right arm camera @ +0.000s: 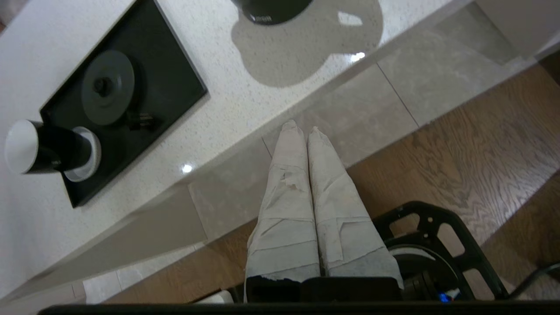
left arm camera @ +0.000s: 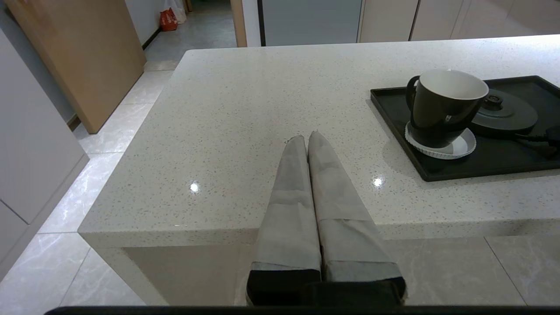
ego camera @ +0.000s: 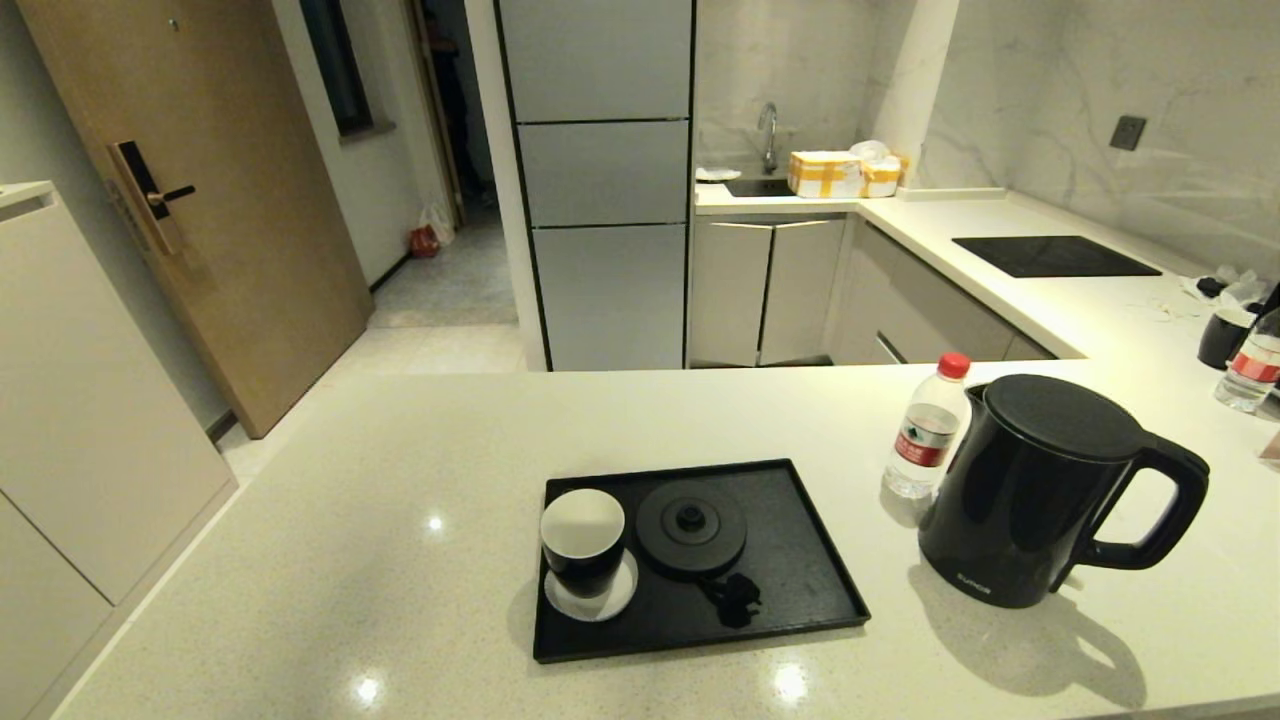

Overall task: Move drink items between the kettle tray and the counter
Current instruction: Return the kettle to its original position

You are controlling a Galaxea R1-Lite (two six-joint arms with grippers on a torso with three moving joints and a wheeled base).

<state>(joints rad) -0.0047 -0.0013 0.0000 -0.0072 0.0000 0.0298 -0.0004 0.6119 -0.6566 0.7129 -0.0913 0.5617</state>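
Note:
The glossy black kettle (ego camera: 1040, 490) stands on the cream counter (ego camera: 350, 560), right of the black tray (ego camera: 790, 590). Just behind the kettle is the small water bottle (ego camera: 928, 428) with a red cap. On the tray sit the round base disc (ego camera: 691, 526) and a black mug (ego camera: 583, 545) on a white coaster. My left gripper (left arm camera: 306, 136) is shut and empty, well above the counter's near edge, left of the tray (left arm camera: 393, 113). My right gripper (right arm camera: 301, 128) is shut and empty, off the counter's near edge over the floor; its view shows the tray (right arm camera: 175, 74) and the kettle's foot (right arm camera: 271, 8).
A second bottle (ego camera: 1250, 370) and a dark cup (ego camera: 1222, 338) stand at the far right of the counter. The black cooktop panel (ego camera: 1055, 256) lies farther back. The robot's black base (right arm camera: 433, 249) shows below the right gripper. A loose black plug (ego camera: 735, 598) lies on the tray.

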